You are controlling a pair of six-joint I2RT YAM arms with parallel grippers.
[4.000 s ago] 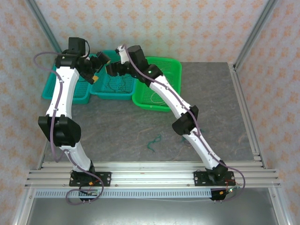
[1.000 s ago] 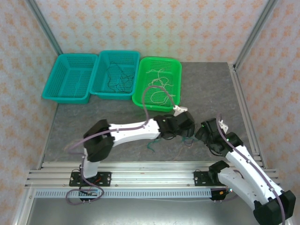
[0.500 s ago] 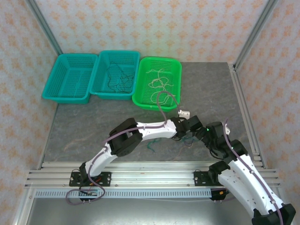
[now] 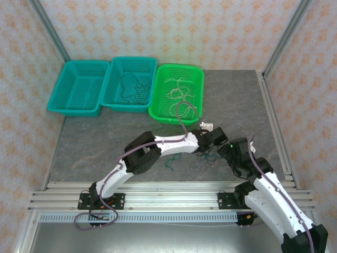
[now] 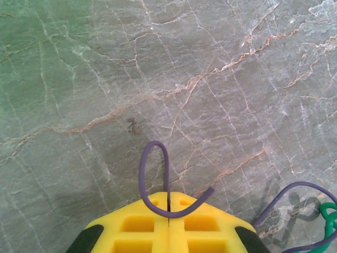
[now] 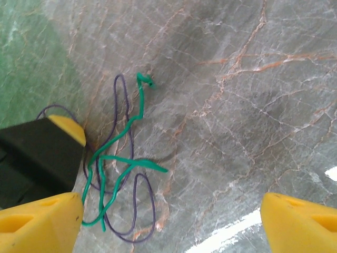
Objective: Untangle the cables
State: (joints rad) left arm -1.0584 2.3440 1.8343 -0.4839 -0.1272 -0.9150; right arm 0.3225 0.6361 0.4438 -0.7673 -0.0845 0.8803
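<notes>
Left tool (image 5: pixel 168 208): shut, yellow fingers pressed together and pinching the purple cable (image 5: pixel 141 171).
Purple cable: thin, dark violet. A narrow loop pokes out past the fingertips, long axis straight away from the tool. A short end hooks sideways across the fingertips.
Green cable (image 6: pixel 142 103): bright green, kinked, hooked tip. It lies on the tabletop (image 4: pixel 131 137) across the purple cable's loops, running away from the right tool (image 6: pixel 171 211).
Right tool: fingers wide apart, holding nothing.
Location: right of centre, near the tabletop's front edge, between both tools.
</notes>
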